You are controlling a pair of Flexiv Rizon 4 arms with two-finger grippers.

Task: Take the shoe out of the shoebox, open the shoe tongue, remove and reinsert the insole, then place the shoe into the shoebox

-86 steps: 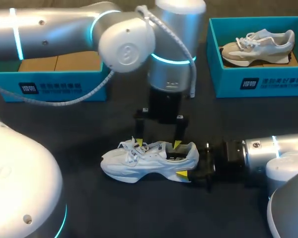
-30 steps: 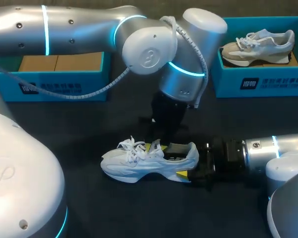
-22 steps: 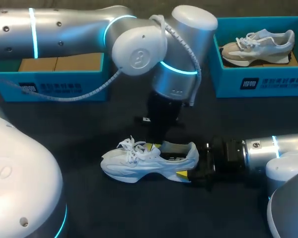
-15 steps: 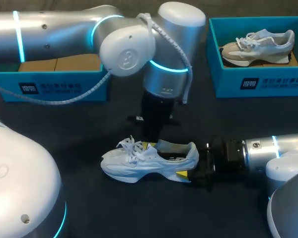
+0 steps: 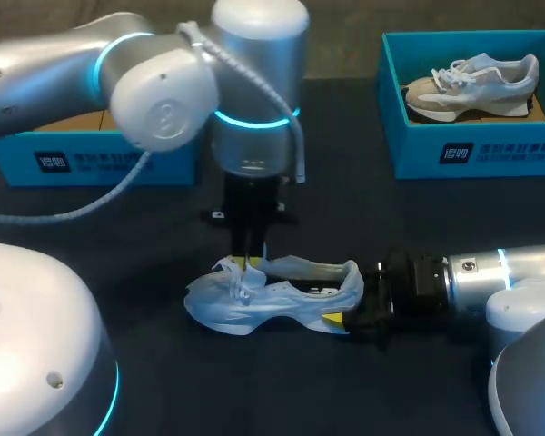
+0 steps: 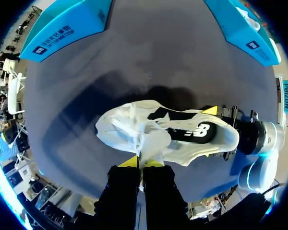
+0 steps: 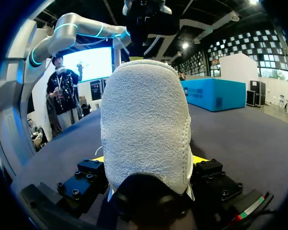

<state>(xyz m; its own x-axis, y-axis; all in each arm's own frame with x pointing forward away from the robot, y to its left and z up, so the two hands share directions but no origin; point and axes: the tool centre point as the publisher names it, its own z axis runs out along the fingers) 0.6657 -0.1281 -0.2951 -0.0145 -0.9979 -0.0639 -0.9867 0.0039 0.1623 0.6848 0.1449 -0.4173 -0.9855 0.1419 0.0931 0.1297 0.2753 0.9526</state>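
Pulling the tongue point(image 6: 151, 141) risked slipping: my left gripper point(image 6: 144, 163) was clenched on just its thin edge. White sneaker point(image 5: 282, 295) lay on the desk point(image 5: 363, 218), right gripper point(image 5: 348, 300) clamping its heel point(image 7: 146, 124); a hard tug could've yanked it free.

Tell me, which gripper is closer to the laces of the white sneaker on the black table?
Left. The left gripper is right at the white laces, shut on the tongue beside them; the right gripper holds the white sneaker's heel, at the other end.
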